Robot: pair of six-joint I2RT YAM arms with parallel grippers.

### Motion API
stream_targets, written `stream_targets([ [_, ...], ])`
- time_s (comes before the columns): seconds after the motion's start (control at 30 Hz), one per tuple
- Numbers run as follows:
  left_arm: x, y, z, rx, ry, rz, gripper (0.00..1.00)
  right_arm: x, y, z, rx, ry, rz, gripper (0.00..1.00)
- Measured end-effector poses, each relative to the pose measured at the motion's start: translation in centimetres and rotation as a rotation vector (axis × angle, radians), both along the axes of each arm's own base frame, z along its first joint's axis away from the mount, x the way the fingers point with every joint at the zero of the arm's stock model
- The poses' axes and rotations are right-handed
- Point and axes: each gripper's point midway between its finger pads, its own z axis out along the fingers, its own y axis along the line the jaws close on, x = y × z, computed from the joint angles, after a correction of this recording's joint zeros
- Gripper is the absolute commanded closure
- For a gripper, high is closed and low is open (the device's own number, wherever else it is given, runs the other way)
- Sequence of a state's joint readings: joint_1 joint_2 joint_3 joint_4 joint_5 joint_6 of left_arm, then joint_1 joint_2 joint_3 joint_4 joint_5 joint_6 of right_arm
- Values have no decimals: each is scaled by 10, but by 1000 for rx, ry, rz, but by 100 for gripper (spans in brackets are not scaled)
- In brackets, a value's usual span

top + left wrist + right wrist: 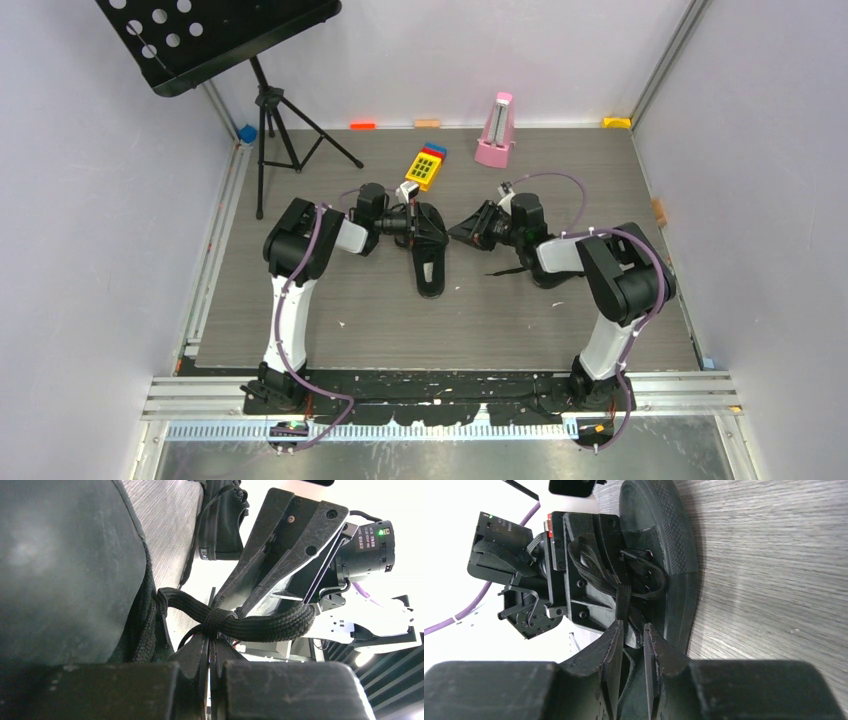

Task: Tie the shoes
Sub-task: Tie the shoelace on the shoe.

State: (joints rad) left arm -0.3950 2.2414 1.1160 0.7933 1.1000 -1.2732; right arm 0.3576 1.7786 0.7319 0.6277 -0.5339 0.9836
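Note:
One black shoe lies mid-table with its toe toward the back; in the right wrist view its toe and sole fill the top. My left gripper is shut on the black lace, just under a tight wrap where two strands cross. My right gripper faces it from the right, jaws nearly together with a dark strip of lace between them. The other shoe lies farther off, partly under my right arm.
A black music stand on a tripod stands at the back left. A yellow keypad toy and a pink metronome sit behind the shoes. Small coloured blocks line the back wall.

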Motion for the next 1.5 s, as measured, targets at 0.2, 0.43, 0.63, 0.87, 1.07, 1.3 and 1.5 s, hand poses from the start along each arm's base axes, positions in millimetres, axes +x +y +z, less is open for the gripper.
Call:
stream_targets([
  [0.2,0,0,0,0,2,0,100,1,1,-8,-7,30,10,74],
  [0.43,0,0,0,0,2,0,100,1,4,-17,0,58,30,74],
  [0.63,0,0,0,0,2,0,100,2,5,-14,9,53,42,71],
  [0.87,0,0,0,-1,1,0,100,1,7,-10,21,43,60,71],
  [1.07,0,0,0,-1,1,0,100,-1,9,-9,28,44,76,78],
  [1.3,0,0,0,-1,2,-2,100,1,10,-6,27,34,81,100],
  [1.5,-1,0,0,-1,1,-2,97,2,9,-7,14,46,83,100],
])
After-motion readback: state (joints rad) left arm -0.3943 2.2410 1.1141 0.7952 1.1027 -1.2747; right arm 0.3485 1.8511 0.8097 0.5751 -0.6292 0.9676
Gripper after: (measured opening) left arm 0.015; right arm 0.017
